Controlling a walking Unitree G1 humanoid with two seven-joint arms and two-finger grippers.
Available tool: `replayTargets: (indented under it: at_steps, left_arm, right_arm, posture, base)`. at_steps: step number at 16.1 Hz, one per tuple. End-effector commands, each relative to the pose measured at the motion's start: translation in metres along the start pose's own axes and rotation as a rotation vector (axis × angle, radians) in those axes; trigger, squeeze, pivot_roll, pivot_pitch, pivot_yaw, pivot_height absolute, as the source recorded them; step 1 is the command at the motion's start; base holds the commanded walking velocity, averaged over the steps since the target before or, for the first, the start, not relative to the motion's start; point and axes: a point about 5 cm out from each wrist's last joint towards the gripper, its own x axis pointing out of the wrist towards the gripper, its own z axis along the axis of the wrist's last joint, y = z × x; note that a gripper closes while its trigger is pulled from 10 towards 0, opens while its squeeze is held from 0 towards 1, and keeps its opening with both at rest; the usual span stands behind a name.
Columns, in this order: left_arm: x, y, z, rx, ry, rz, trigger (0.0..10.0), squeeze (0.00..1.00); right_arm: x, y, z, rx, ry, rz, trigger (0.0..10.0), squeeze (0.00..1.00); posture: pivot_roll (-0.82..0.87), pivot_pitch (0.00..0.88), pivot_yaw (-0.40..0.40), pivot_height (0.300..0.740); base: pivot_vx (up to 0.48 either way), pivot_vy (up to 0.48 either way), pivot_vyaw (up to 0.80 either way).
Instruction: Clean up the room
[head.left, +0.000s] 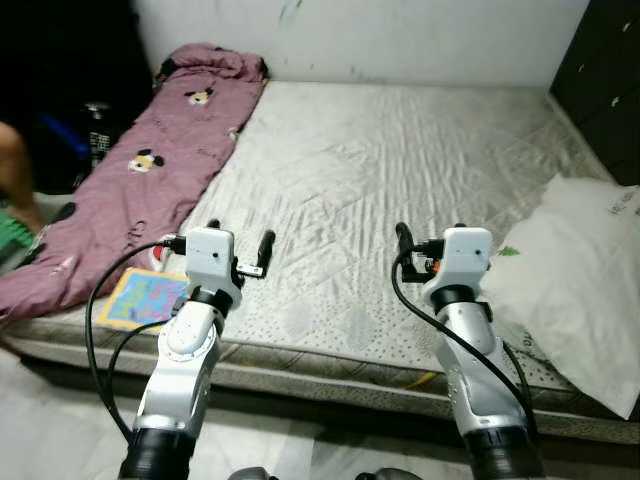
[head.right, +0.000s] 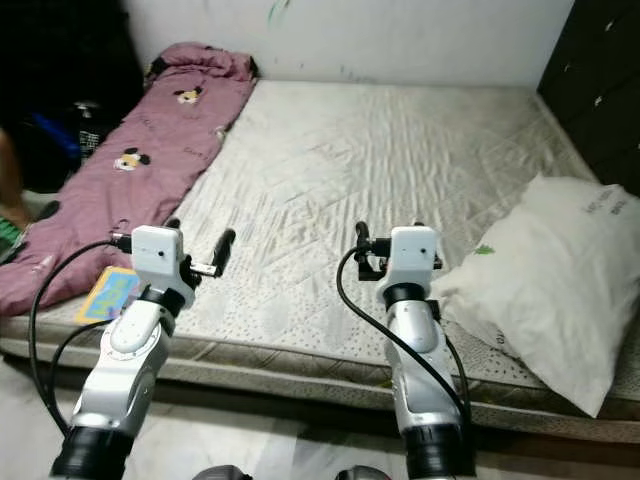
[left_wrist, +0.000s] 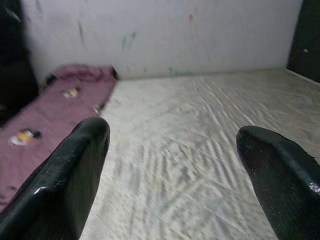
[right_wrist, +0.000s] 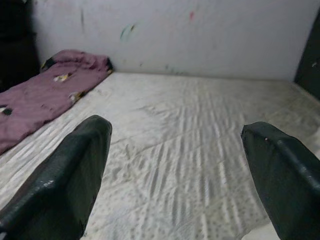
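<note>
Blanket (head.left: 150, 170): maroon, with a cartoon mouse print, stretched along the bed's left edge; long axis runs from the near left corner back to the wall, where it bunches into a heap.
Booklet (head.left: 143, 298): bright yellow and blue, flat on the near left corner of the mattress just beside the blanket's lower end; its print is too small to read.
Pillow (head.left: 575, 280): white, slumped over the bed's right edge with a low corner hanging past the near edge; a small green mark and some faint grey writing, not readable from here.
Mattress (head.left: 400, 160): bare, pale quilted cover, wrinkled; the wide middle from the near edge to the wall lies open.
Left pincer (head.left: 240, 248): held above the near edge of the mattress, close to the booklet, fingers (left_wrist: 75, 170) spread apart and gripping nothing, aimed toward the far wall.
Right pincer (right_wrist: 180, 175): level with the other over the near edge, just left of the pillow, fingers (right_wrist: 70, 170) parted wide, nothing between them.
Wall (head.left: 400, 40): white, with small green and red smudges.
Cabinet (head.left: 605, 90): dark, standing against the bed's right side.
Person: a bare limb (head.left: 18, 175) at the far left, beyond the blanket.
Floor (head.left: 60, 420): pale tile before the bed.
</note>
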Motion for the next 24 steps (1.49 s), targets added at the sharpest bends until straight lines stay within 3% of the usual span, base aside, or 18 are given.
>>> replayTargets:
  at_steps: [1,3,5,6,7,8,13,15,17,18,19,21,24]
  left_arm:
    - [0.007,0.005,-0.003,-0.029,-0.006,-0.012,10.0,0.0]
    - [0.01,0.009,-0.014,0.007,0.034,0.111,10.0,0.0]
    - [0.01,0.007,-0.017,0.003,0.043,0.105,10.0,0.0]
    - [0.006,0.004,-0.033,-0.067,0.11,0.097,10.0,0.0]
    - [0.006,0.016,-0.047,-0.207,0.141,0.155,10.0,0.0]
    - [0.006,0.022,-0.049,-0.208,0.149,0.184,10.0,0.0]
    - [0.005,0.014,-0.046,-0.129,0.133,0.153,10.0,0.0]
    - [-0.003,0.015,-0.04,-0.11,0.076,0.121,10.0,0.0]
    - [-0.008,0.031,-0.031,-0.145,0.018,0.102,10.0,0.0]
    - [-0.012,0.04,-0.034,-0.152,0.037,0.155,10.0,0.0]
    - [-0.016,0.048,-0.039,-0.135,0.081,0.214,10.0,0.0]
    - [-0.025,0.051,-0.042,-0.082,0.086,0.204,10.0,0.0]
    - [-0.035,0.06,-0.056,-0.013,0.143,0.258,10.0,0.0]
  right_arm:
    - [0.006,0.006,-0.005,0.005,0.001,0.007,10.0,0.0]
    - [0.008,0.005,-0.016,-0.013,0.036,0.005,10.0,0.0]
    - [0.009,0.004,-0.016,-0.017,0.034,0.01,10.0,0.0]
    - [0.009,-0.001,-0.024,-0.025,0.061,0.006,10.0,0.0]
    - [0.01,-0.007,-0.033,-0.016,0.084,-0.013,10.0,0.0]
    - [0.01,-0.007,-0.036,-0.02,0.085,-0.013,10.0,0.0]
    - [0.003,-0.014,-0.036,-0.041,0.055,-0.032,10.0,0.0]
    - [-0.002,-0.019,-0.034,-0.064,0.036,-0.032,10.0,0.0]
    - [0.002,-0.027,-0.024,-0.015,-0.016,-0.125,10.0,0.0]
    - [0.004,-0.022,-0.019,0.003,-0.036,-0.096,10.0,0.0]
    - [0.003,-0.018,-0.017,-0.012,-0.054,-0.052,10.0,0.0]
    - [-0.001,-0.014,-0.02,-0.08,-0.056,0.011,10.0,0.0]
    - [-0.01,-0.029,-0.038,-0.106,0.014,-0.038,10.0,0.0]
  posture:
    - [0.03,0.0,0.052,0.74]
    - [0.03,0.0,0.043,0.74]
    - [0.03,0.0,0.043,0.74]
    - [0.03,0.0,0.033,0.74]
    - [0.03,0.0,0.03,0.74]
    - [0.04,0.0,0.031,0.74]
    - [0.03,0.0,0.045,0.74]
    - [0.03,0.0,0.042,0.74]
    - [0.04,0.0,0.038,0.74]
    - [0.05,0.0,0.039,0.74]
    - [0.06,0.0,0.032,0.74]
    - [0.07,0.0,0.013,0.74]
    - [0.06,0.0,0.016,0.74]
  base:
    - [0.0,0.0,0.0]
    - [0.0,0.0,0.0]
    - [0.0,0.0,0.0]
    - [0.0,0.0,0.0]
    - [0.0,0.0,0.0]
    - [0.0,0.0,0.0]
    - [0.0,0.0,0.0]
    - [0.0,0.0,0.0]
    - [0.0,0.0,0.0]
    - [0.0,0.0,0.0]
    - [0.0,0.0,0.0]
    - [0.0,0.0,0.0]
    - [0.0,0.0,0.0]
